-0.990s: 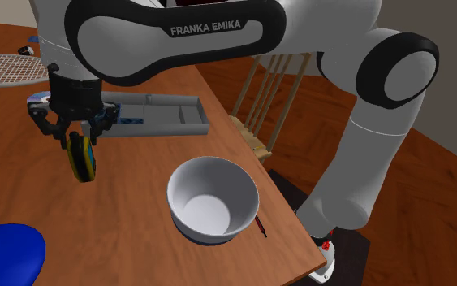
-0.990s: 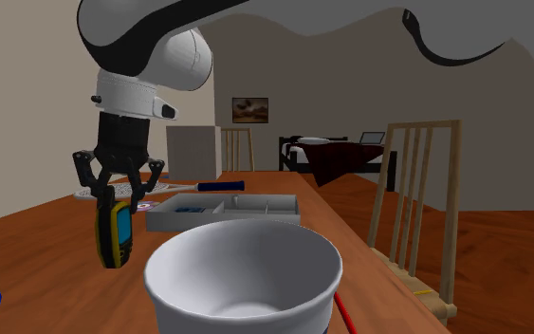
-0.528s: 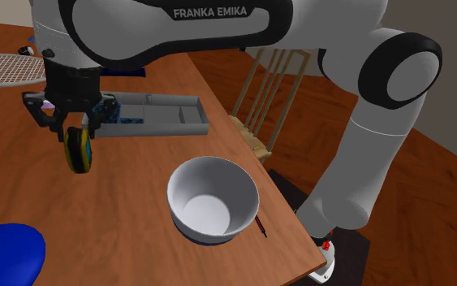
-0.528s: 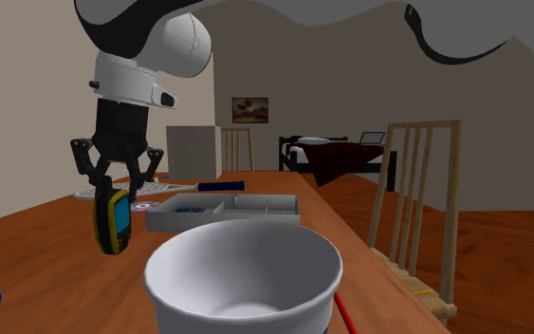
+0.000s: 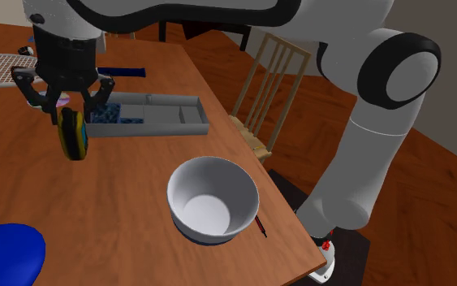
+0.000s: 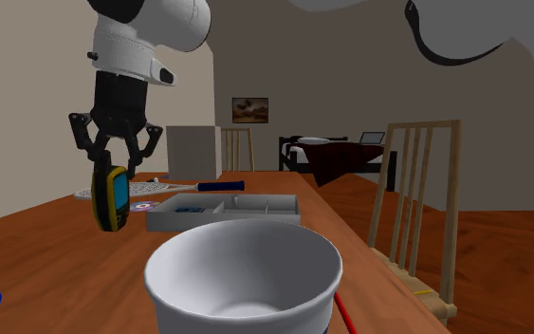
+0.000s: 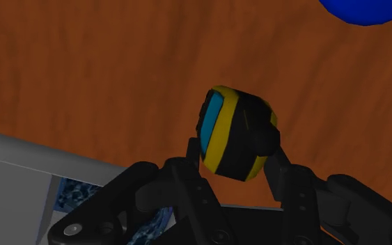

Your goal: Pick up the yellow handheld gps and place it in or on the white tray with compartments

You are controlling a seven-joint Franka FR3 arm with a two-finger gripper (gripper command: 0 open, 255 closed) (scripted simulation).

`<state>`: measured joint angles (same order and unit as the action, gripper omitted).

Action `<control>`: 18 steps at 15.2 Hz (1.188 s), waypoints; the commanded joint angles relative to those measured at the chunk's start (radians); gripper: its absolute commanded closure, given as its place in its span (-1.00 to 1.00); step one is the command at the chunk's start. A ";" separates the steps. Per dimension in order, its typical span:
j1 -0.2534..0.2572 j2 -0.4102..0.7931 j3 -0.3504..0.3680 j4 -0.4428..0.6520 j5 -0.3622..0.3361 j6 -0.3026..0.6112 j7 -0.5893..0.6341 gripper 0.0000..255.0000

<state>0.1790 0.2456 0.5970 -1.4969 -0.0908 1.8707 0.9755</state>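
Note:
The yellow and black handheld GPS [image 5: 73, 135] [image 6: 112, 197] [image 7: 233, 133] hangs upright in the air, clasped at its top end by my gripper [image 5: 62, 109] [image 6: 115, 163] [image 7: 232, 160], which is shut on it. It hovers well above the wooden table [image 5: 129, 187], just to the shoulder view's left of the grey compartment tray [image 5: 155, 116] [image 6: 225, 211] [image 7: 20, 174]. One tray compartment holds something blue [image 5: 105, 117]. The GPS's blue screen [image 7: 212, 118] shows in the wrist view.
A white bowl [image 5: 213, 199] [image 6: 243, 279] stands near the table's front edge, a red pencil [image 5: 261, 224] beside it. A blue object [image 5: 6, 253] lies at the shoulder view's lower left. A racket [image 5: 3, 68] with a dark blue handle lies behind the tray. A wooden chair [image 5: 269, 89] stands at the table's side.
My gripper has risen with the GPS and drifted to the shoulder view's left and farther back, toward the tray's left end. Bowl and tray have not moved.

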 commanded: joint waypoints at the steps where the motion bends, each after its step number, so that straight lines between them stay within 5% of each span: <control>1: 0.004 0.003 0.001 0.029 -0.002 -0.027 0.003 1.00; 11: 0.032 0.039 0.004 0.205 -0.025 -0.170 0.015 1.00; 18: -0.099 -0.016 -0.039 0.175 0.042 -0.192 -0.151 1.00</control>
<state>0.1037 0.2439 0.5653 -1.3055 -0.0632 1.6761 0.8533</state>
